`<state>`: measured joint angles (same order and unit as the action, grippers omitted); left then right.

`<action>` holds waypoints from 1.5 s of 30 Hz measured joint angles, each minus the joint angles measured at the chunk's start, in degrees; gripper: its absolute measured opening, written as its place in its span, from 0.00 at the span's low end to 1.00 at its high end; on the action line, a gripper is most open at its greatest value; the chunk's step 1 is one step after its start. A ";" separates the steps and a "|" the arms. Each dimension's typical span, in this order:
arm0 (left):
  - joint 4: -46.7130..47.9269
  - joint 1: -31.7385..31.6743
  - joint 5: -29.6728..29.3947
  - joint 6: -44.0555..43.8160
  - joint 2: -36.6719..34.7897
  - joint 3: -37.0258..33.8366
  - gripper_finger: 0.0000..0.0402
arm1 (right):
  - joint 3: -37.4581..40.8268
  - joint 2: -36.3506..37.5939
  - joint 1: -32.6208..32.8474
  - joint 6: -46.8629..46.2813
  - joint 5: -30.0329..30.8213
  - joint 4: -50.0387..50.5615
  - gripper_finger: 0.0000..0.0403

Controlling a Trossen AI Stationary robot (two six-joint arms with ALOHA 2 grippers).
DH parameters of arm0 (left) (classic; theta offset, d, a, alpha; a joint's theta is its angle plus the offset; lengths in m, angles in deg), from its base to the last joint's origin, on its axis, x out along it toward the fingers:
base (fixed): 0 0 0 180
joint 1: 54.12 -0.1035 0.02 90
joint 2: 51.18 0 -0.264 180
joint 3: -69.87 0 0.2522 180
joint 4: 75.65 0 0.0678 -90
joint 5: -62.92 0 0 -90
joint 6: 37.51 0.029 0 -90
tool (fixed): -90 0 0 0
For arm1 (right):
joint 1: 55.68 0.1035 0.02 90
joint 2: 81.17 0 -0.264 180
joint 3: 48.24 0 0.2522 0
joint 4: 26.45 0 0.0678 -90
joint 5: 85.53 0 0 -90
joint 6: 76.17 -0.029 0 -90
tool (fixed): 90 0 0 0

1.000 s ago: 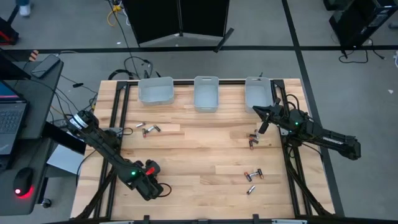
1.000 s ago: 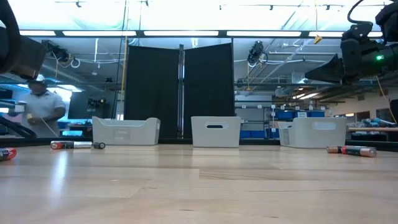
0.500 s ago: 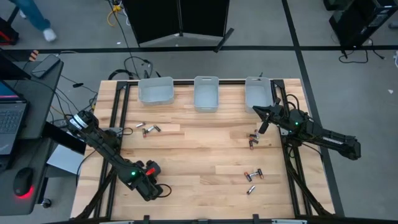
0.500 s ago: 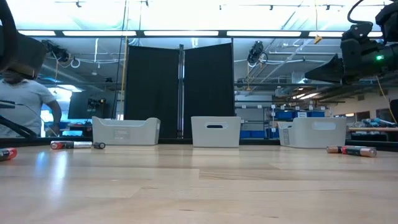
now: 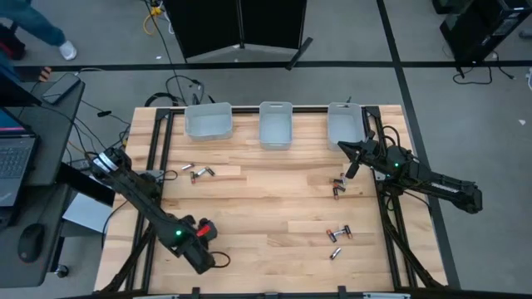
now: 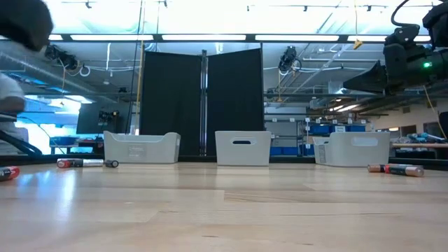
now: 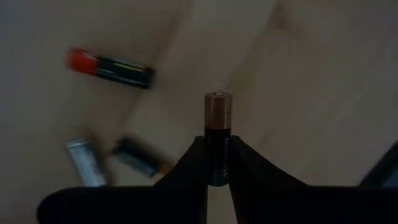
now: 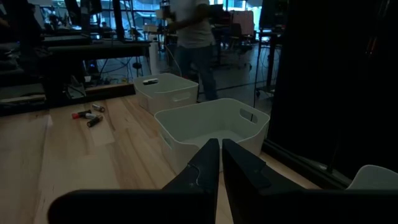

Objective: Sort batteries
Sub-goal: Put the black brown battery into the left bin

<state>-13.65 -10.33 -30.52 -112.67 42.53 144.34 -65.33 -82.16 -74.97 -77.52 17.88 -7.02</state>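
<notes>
Left gripper (image 7: 216,163) clamped on a black copper-topped battery (image 7: 217,135) near the table's near-left corner, so best lifted clear, kept pinched, carried to the far bins (image 5: 276,124), apparently empty; right gripper (image 8: 216,163) idle, pinched empty by the far-right bin (image 5: 346,124).

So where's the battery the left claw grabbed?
The battery sits upright between the left claw's fingers, copper end out, at the table's near-left corner.

3 bins (image 5: 276,124) behind, batteries (image 5: 338,234) before (scattered)
</notes>
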 joint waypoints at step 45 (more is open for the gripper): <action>12.11 -83.36 -8.17 75.79 -0.76 23.40 0.10 | 0.01 0.00 0.00 -0.01 0.00 -0.01 0.08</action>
<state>-1.54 -93.70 -38.68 -36.88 41.77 167.74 -65.32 -82.16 -74.97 -77.53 17.88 -7.03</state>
